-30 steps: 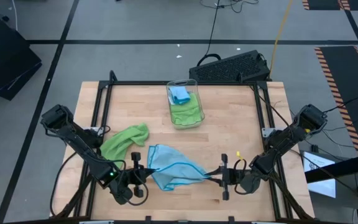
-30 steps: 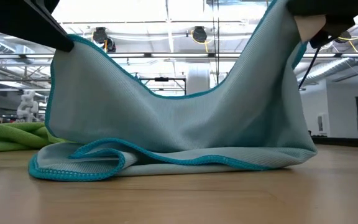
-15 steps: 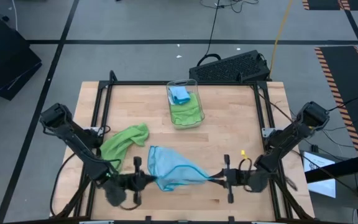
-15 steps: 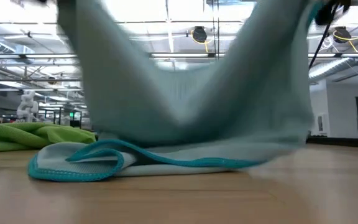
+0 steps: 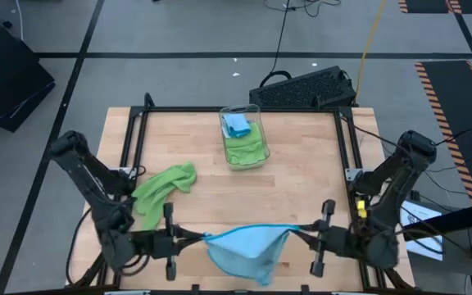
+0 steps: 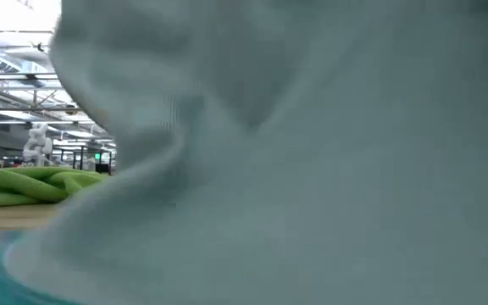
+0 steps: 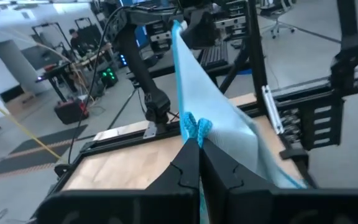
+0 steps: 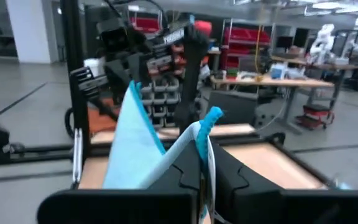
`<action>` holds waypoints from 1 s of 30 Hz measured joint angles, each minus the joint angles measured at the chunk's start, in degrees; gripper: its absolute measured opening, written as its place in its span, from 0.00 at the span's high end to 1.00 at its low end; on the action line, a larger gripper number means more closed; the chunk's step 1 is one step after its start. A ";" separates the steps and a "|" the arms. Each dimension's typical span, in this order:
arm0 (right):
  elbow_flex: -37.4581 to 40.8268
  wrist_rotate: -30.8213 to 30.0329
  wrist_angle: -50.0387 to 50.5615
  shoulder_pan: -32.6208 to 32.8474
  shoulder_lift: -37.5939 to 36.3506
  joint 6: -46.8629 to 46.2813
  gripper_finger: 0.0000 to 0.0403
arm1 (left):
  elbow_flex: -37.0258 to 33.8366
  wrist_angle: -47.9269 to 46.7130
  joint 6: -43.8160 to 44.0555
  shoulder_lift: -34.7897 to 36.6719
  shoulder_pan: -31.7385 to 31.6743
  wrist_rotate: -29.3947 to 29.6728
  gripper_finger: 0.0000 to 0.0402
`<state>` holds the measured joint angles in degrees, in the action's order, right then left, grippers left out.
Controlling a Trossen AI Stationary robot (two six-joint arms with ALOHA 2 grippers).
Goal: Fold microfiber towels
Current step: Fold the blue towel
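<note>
Here, the left gripper [image 5: 193, 239] and right gripper [image 5: 297, 236] each had their fingers clamped on a corner of the soft light-blue microfiber towel [image 5: 244, 248], which hung stretched between them, presumably to open it flat above the wooden bench [image 5: 301, 156] before folding.

A clear plastic bin [image 5: 244, 136] stands on the wooden table [image 5: 301, 172] toward twelve o'clock, near the far edge. A black metal frame [image 5: 344, 139] runs around the tabletop. Just past the table's far edge, at about one o'clock, a flat black perforated case [image 5: 306, 88] lies on the grey floor [image 5: 179, 33]. A yellow cable [image 5: 371, 33] and a black cable [image 5: 283, 33] trail across that floor toward it. At three o'clock, striped hazard tape [image 5: 449, 106] marks the floor.
</note>
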<state>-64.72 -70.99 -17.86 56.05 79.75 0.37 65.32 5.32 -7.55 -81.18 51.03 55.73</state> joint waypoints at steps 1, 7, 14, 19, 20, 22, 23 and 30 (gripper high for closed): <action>-1.50 -0.76 -0.20 0.41 0.00 1.39 1.00 | 2.88 -3.04 1.12 -0.60 -0.15 0.05 0.99; -8.18 1.61 -0.23 3.46 0.02 5.98 1.00 | 17.17 -14.89 3.92 -4.35 0.93 -0.70 1.00; -8.84 5.78 2.97 7.40 -0.33 5.13 0.99 | 20.79 -26.20 12.75 -5.12 1.11 -3.11 0.99; -8.05 -2.40 8.53 7.92 -0.33 2.46 0.99 | 20.70 -39.53 21.34 -5.23 -1.31 -3.09 0.99; -7.54 -4.58 8.94 7.72 -0.33 2.64 0.99 | 20.50 -41.51 22.94 -5.19 -2.30 -2.94 0.98; -6.12 -9.42 9.17 7.05 -0.33 4.67 0.99 | 19.50 -44.57 24.20 -5.18 -4.61 -2.68 0.98; -5.26 -11.75 9.15 6.51 -0.33 5.88 0.99 | 19.00 -45.87 24.21 -5.19 -5.79 -2.54 0.98; 5.99 -18.25 9.11 -2.12 -5.06 8.71 0.99 | 14.26 -51.59 23.86 -5.13 -16.26 -0.52 0.97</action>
<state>-58.74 -89.24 -8.75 53.93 74.68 9.08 79.58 -46.27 16.31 -86.31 34.77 55.21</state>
